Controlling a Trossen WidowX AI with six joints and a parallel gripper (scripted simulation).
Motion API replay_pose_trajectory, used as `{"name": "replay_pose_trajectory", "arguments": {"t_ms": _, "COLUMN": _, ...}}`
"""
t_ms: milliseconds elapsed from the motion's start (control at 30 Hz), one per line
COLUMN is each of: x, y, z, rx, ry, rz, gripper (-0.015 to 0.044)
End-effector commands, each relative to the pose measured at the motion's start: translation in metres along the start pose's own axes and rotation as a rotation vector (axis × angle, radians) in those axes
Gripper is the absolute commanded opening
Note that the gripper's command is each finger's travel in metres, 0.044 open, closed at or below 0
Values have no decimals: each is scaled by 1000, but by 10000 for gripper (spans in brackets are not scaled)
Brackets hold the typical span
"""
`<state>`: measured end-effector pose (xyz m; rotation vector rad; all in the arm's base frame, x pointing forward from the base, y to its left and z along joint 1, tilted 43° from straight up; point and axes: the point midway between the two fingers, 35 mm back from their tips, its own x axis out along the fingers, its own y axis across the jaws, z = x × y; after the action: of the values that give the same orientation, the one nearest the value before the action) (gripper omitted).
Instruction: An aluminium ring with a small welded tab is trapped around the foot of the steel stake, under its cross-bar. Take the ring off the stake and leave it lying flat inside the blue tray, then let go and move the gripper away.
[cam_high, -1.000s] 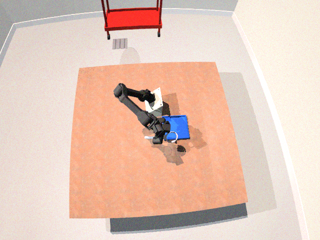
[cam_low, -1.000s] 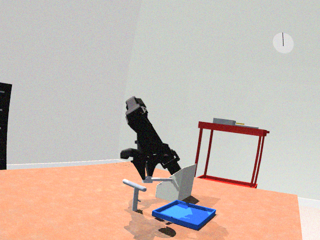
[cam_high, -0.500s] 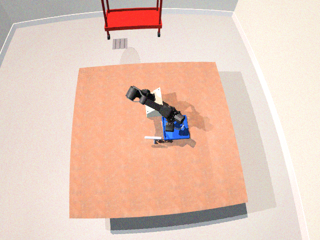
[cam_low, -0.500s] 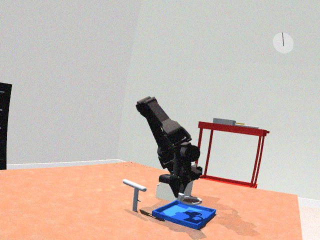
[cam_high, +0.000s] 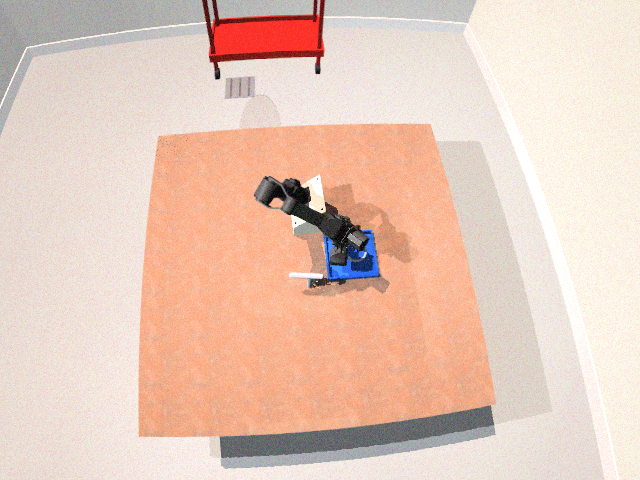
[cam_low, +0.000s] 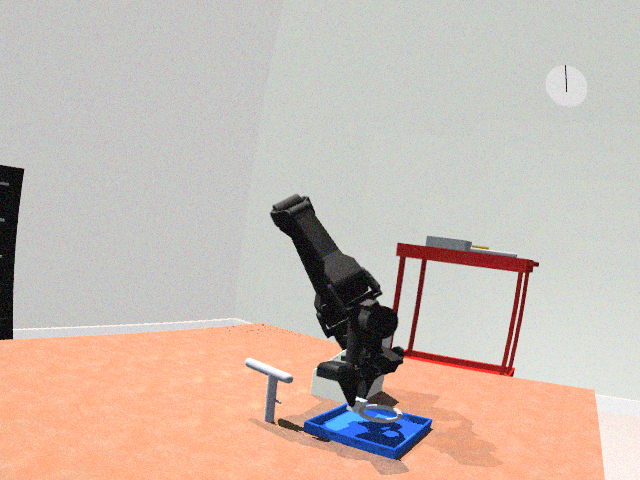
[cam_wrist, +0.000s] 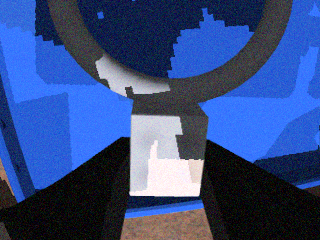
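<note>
Stake: the ring (cam_high: 364, 254) (cam_low: 381, 420) (cam_wrist: 200, 87) is standing clear of the stake (cam_high: 310, 283) (cam_low: 270, 400) and its cross-bar (cam_high: 303, 275) (cam_low: 268, 369); removal is complete.
Ring: it is hanging over the blue tray (cam_high: 356, 277) (cam_low: 351, 443) (cam_wrist: 100, 120), roughly level, apparently just above the floor; contact with the floor cannot be confirmed.
Remaining: final seating, release and withdrawal are still outstanding.
Tool: the tool (cam_high: 353, 251) (cam_low: 357, 404) (cam_wrist: 164, 148) is gripping the tab (cam_low: 358, 406) (cam_wrist: 167, 150), not the hoop.
Opening: the fingers are standing partly apart, about one tab wide, one on each side.
Contact: no touch between tool and tray is showing.
</note>
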<state>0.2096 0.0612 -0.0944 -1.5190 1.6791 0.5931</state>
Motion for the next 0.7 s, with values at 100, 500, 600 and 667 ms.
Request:
{"name": "replay_pose_trajectory", "arguments": {"t_ms": 100, "x": -1, "y": -1, "z": 1, "rx": 1, "ry": -3, "rz": -2, "gripper": 236}}
{"name": "replay_pose_trajectory", "arguments": {"t_ms": 500, "x": -75, "y": -2, "z": 11, "rx": -1, "ry": -6, "rz": 1, "gripper": 440}}
{"name": "replay_pose_trajectory", "arguments": {"t_ms": 600, "x": -101, "y": 1, "z": 10, "rx": -2, "ry": -4, "rz": 1, "gripper": 440}}
{"name": "replay_pose_trajectory", "arguments": {"t_ms": 667, "x": -101, "y": 1, "z": 10, "rx": -2, "ry": -4, "rz": 1, "gripper": 440}}
